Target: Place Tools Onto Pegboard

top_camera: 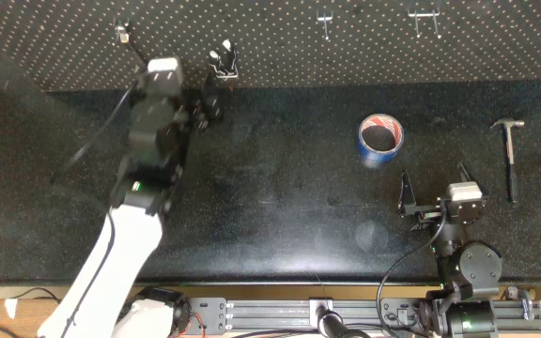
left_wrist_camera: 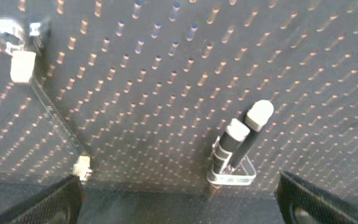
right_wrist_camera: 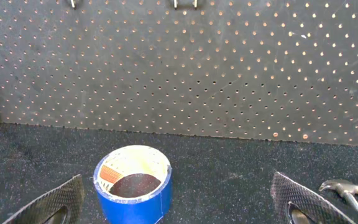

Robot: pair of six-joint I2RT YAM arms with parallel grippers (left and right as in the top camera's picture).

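Open desk spans the middle; on my right, the tape roll and hammer stand well apart.

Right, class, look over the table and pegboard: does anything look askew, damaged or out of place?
Nothing looks damaged or spilled. The blue tape roll and the hammer lie on the table, not yet on the pegboard. The black-handled tool leans a little in its wire holder.
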